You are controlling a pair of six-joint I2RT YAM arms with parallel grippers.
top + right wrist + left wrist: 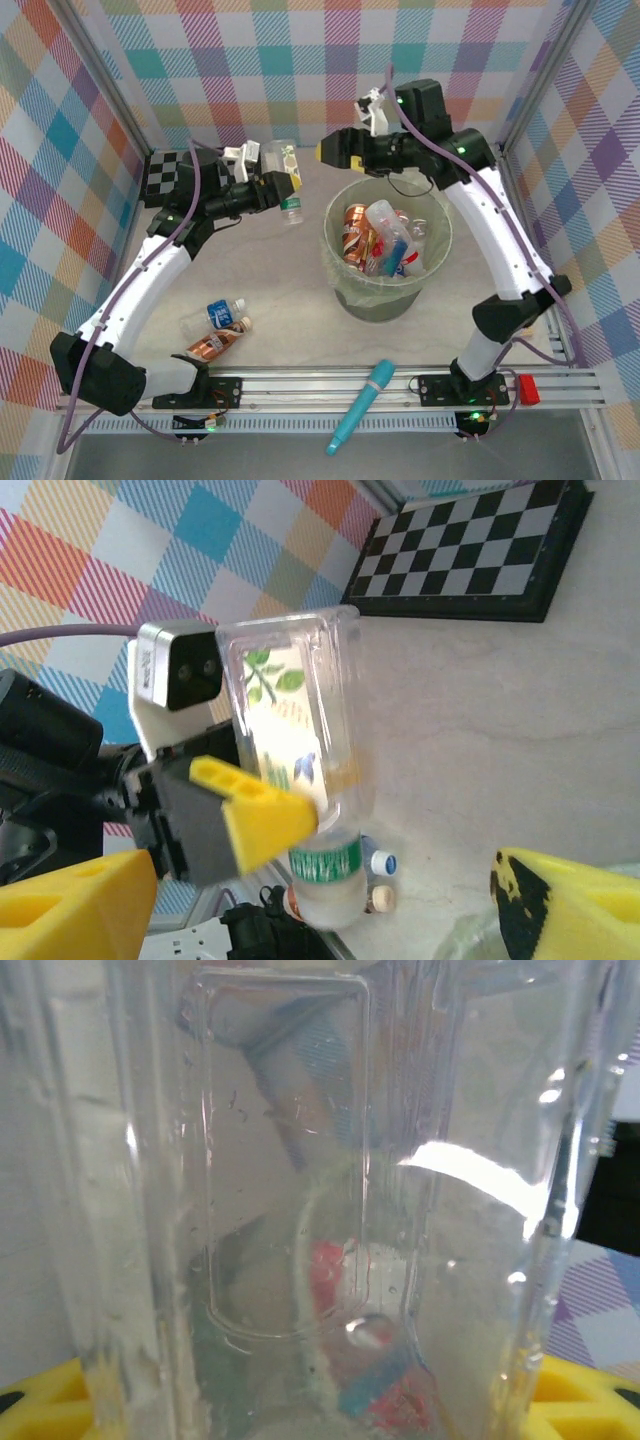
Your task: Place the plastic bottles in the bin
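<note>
While the left gripper (272, 182) is clamped on a clear bottle (286, 185), the right gripper (328, 153) stands with its jaws wide apart and nothing between them, a small gap away from that bottle, above the far edge of the bin (380, 300). Top view: the held bottle hangs above the table (300, 300) with its cap toward the near side, just left of the bin's rim and not over its mouth. Several bottles lie inside the bin, among them an orange-brown bottle (355, 232) and a red-and-blue bottle (398, 250). Two more lie side by side on the table near the left arm's base: a blue-label bottle (222, 312) and a brown-label bottle (218, 342). A teal pen (362, 405) lies across the rail at the near edge, and a checkerboard (163, 176) sits in the far left corner. Left wrist view: the held bottle's clear wall (300, 1210) lies across the lens, with yellow fingers (40, 1400) at the lower corners. Right wrist view: the held bottle (300, 750) shows a leaf-printed label and a green neck band and is pinched by a yellow left finger (262, 818), with the checkerboard (470, 555) behind.
</note>
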